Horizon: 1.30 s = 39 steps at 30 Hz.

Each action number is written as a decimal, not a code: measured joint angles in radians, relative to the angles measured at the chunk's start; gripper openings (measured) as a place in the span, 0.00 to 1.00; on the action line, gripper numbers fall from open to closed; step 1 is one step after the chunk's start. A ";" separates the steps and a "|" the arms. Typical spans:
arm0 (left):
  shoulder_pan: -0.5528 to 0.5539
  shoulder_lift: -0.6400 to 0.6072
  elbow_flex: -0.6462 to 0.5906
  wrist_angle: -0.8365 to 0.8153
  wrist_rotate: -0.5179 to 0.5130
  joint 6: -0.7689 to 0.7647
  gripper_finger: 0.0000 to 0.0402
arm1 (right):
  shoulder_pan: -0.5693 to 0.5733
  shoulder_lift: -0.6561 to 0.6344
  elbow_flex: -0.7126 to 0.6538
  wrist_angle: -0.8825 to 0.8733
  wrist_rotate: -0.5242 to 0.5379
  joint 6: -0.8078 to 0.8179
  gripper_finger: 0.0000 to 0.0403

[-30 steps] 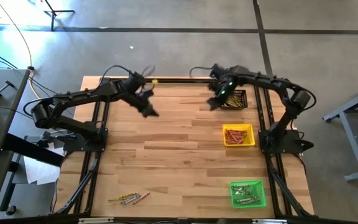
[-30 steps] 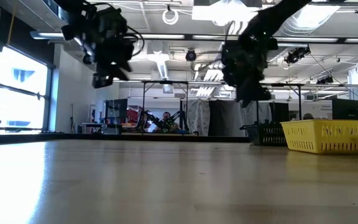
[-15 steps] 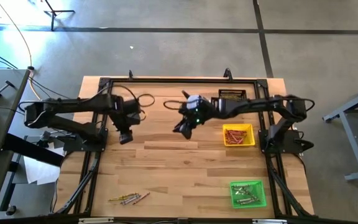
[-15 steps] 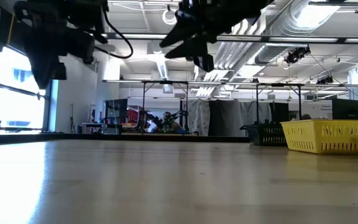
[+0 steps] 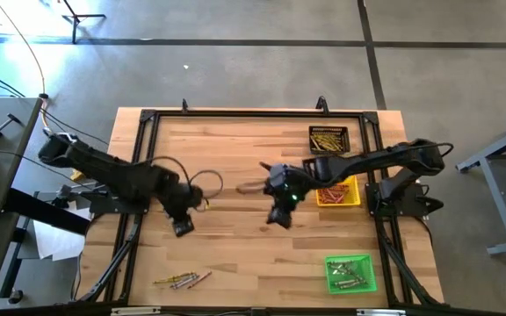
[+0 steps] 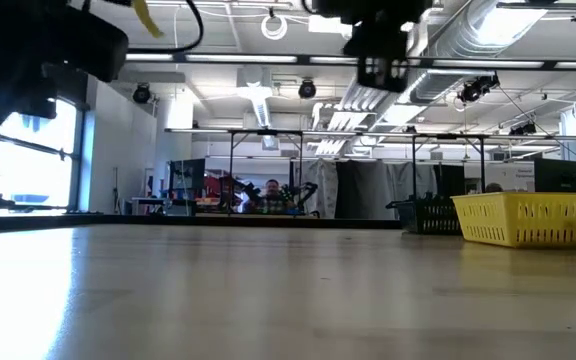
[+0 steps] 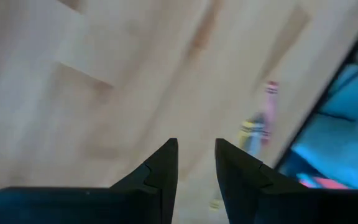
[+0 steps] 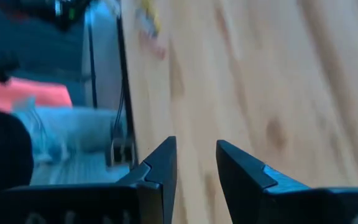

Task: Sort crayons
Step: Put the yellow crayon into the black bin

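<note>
A few loose crayons [image 5: 183,280], yellow and pink among them, lie flat on the wood near the table's front left edge; the left wrist view shows a pink and a yellow one [image 7: 261,121], and the right wrist view shows them as a blur [image 8: 148,22]. My left gripper [image 5: 183,228] hangs open above the table's left middle, short of the crayons, with nothing between its fingers [image 7: 196,163]. My right gripper [image 5: 278,218] hangs open over the table's middle, also with nothing between its fingers [image 8: 196,163].
A black tray [image 5: 328,139] stands at the far right, and a yellow tray [image 5: 348,195] below it is partly under my right arm. A green tray [image 5: 350,273] sits at the near right. All three hold crayons. A dark frame rims the table.
My left gripper has swung from the far edge toward the near edge, closer to the loose crayons, tipping more downward. My right gripper has swung from over the black tray toward the table's middle and near side, rolling as it went.
</note>
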 joint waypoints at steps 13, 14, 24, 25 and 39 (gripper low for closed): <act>-0.459 0.102 0.000 0.178 -0.013 -0.729 0.23 | 0.166 -0.096 0.000 -0.194 0.201 -0.092 0.24; -0.485 0.116 0.000 0.195 -0.014 -0.775 0.23 | 0.173 -0.096 0.000 -0.194 0.201 -0.104 0.24; -0.652 0.284 0.000 0.418 0.021 -0.843 0.23 | 0.221 -0.096 0.000 -0.221 0.203 -0.136 0.24; -0.661 0.297 0.000 0.432 0.021 -0.807 0.23 | 0.221 -0.096 0.000 -0.220 0.203 -0.140 0.24; -0.688 0.459 0.001 0.416 0.009 -0.596 0.23 | 0.221 -0.096 0.000 -0.243 0.200 -0.164 0.24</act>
